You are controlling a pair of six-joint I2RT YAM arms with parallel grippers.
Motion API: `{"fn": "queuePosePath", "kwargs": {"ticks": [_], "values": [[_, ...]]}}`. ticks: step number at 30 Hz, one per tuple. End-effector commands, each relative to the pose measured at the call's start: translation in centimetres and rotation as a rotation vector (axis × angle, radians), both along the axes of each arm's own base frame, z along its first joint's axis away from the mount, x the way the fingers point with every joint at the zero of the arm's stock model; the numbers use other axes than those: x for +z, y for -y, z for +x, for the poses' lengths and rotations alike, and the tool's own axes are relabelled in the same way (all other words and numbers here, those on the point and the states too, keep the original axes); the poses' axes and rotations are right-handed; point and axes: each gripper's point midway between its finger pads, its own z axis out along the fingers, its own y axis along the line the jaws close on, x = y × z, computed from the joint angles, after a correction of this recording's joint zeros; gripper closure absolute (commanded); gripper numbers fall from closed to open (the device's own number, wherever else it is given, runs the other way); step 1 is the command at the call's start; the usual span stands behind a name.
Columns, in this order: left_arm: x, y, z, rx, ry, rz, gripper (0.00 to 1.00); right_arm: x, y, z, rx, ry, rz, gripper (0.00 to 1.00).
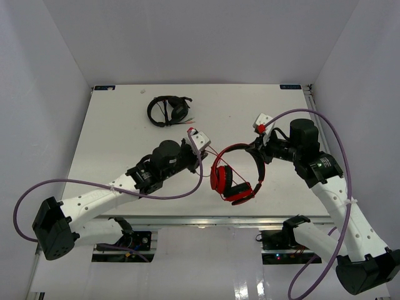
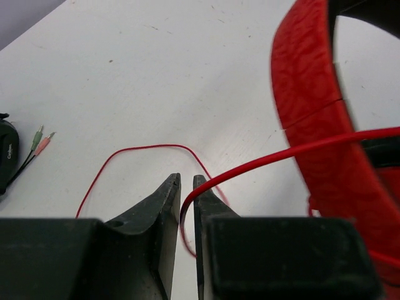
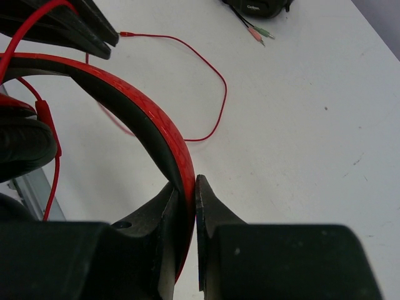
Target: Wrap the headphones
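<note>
Two grippers flank the headphones (image 1: 220, 179) at table centre. Right gripper (image 3: 187, 187) pinches the headband (image 3: 144, 119) at 1 o'clock. Left gripper (image 2: 186, 184), at 9 o'clock, is barely parted, with the cable (image 2: 281, 153) threading through toward 3 o'clock.

Red headphones (image 1: 219, 178) w/ blk-padded cups, headband up & tilted, center-right; thin red cable (image 2: 281, 154) loops loose to their left.
</note>
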Motion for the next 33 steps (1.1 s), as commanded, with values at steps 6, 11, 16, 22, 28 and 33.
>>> {"fn": "queuePosePath", "kwargs": {"ticks": [6, 11, 16, 22, 28, 33], "values": [[1.5, 0.6, -0.7, -0.062, 0.049, -0.186, 0.69, 6.2, -2.0, -1.8, 0.128, -0.032, 0.179, 0.92], [0.5, 1.4, -1.1, -0.106, 0.041, -0.226, 0.70, 8.6, -1.8, -1.5, 0.126, -0.050, 0.239, 0.92], [-0.6, 1.7, -1.6, -0.118, 0.009, -0.298, 0.72, 10.8, -1.4, -1.1, 0.099, -0.080, 0.297, 0.92], [-0.9, 2.9, -1.7, -0.156, 0.002, -0.407, 0.73, 13.2, -0.9, -0.3, 0.070, -0.080, 0.343, 0.92], [-2.0, 4.0, -1.7, -0.193, -0.015, -0.446, 0.73, 14.6, -0.1, 0.7, 0.020, -0.094, 0.381, 0.92], [-3.3, 4.2, -2.0, -0.207, -0.031, -0.464, 0.76, 15.2, 0.8, 1.8, -0.040, -0.096, 0.402, 0.92]]}}
